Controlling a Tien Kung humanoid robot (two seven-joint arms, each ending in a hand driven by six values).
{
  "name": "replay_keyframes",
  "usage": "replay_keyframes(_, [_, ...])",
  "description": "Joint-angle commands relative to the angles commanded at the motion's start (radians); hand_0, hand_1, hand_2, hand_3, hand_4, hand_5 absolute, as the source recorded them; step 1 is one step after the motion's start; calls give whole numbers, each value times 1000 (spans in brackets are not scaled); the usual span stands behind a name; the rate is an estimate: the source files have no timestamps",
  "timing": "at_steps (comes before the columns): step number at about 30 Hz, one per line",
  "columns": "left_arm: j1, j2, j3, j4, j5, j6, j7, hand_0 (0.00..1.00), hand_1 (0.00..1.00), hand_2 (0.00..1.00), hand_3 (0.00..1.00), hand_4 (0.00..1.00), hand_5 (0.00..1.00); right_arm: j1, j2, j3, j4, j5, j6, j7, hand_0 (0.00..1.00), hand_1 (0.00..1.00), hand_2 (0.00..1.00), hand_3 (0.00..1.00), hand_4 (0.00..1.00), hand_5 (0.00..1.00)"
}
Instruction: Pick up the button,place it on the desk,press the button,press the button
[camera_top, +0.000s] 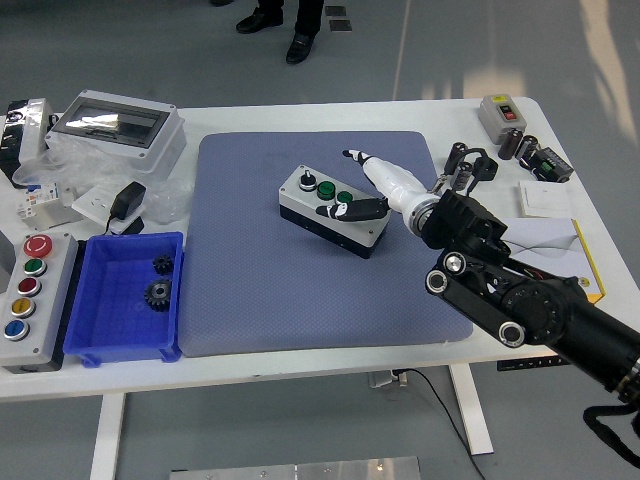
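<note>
White right hand, fingers spread, thumb touching the boxy three-button box on textured blue mat.

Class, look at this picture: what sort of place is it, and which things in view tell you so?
Probably a robotics lab or workshop: a robot hand reaches over a push-button box on a blue mat, with gears in a blue bin.

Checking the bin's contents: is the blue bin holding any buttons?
No, the blue bin holds only two dark gears.
</note>
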Motion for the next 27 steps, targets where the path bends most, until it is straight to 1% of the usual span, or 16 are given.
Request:
replay_keyframes(1, [0,0,0,0,0,0,0,620,586,560,601,626,252,1,3,-3,-6,2,-1,0,998,998,998,998,998,596])
replay_keyframes(2, [0,0,0,0,0,-1,-1,620,586,559,601,624,252,1,7,-7,-13,5,-3,-1,998,998,998,998,998,634])
replay_keyframes(7, [0,0,-2,0,-1,-4,-5,620,586,559,601,624,252,1,18,-34,-36,10,-8,-10,998,998,998,998,998,634])
replay_keyframes(13, [0,0,-4,0,1,-8,-8,620,586,559,601,623,249,6,26,-65,-47,3,-12,-24,998,998,998,998,998,638])
replay_keyframes(21, [-1,0,-6,0,1,-11,-12,619,582,558,595,603,233,17,29,-84,-70,-56,-29,-50,998,998,998,998,998,648])
replay_keyframes(25, [0,0,-5,0,-1,-13,-15,619,582,558,595,603,233,19,34,-101,-74,-92,-28,-77,998,998,998,998,998,648])
replay_keyframes(27, [0,0,-5,0,-1,-14,-16,619,580,557,593,598,231,20,37,-113,-76,-96,-26,-85,998,998,998,998,998,666])
